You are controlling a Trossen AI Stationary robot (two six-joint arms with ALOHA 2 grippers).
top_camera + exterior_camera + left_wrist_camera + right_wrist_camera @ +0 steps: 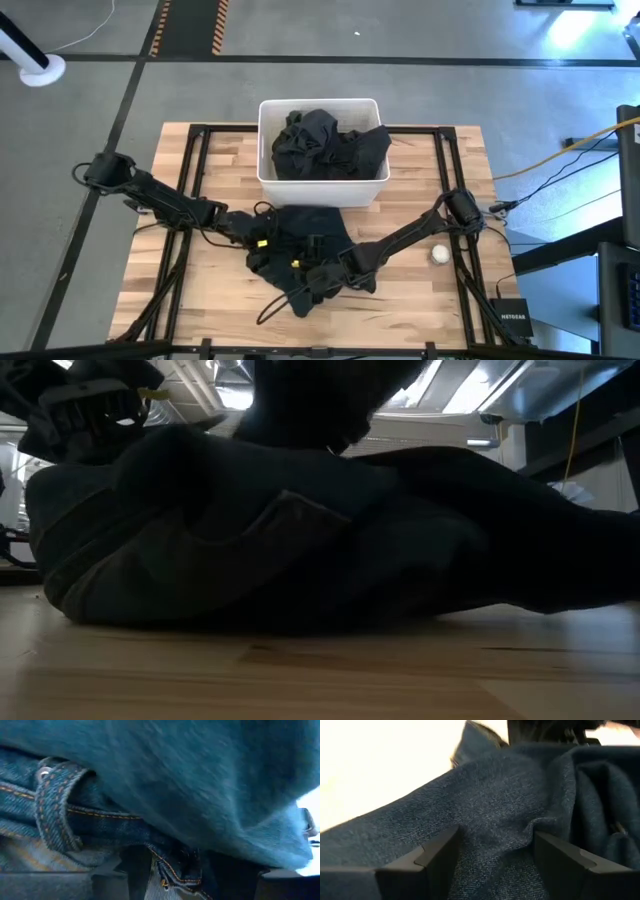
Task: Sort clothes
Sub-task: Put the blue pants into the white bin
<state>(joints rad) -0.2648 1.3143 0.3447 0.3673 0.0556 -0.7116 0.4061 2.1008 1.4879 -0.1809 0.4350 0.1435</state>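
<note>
My right pincer [492,852] is part open, fingertips pressing denim jeans [510,805]; left pincer's grip I cannot tell. Only overhead shows the bin [322,185].

We count one white plastic bin [268,168] at the far side of the table [180,250], holding one dark heap of clothes [325,142] — how many garments are in it we cannot tell. One dark denim garment [300,238] lies on the wood in front of the bin, and one small white ball [440,255] rests near the right edge. Two arms reach in, so two grippers — the left gripper [258,240] and the right gripper [318,278] — both at the denim.
</note>
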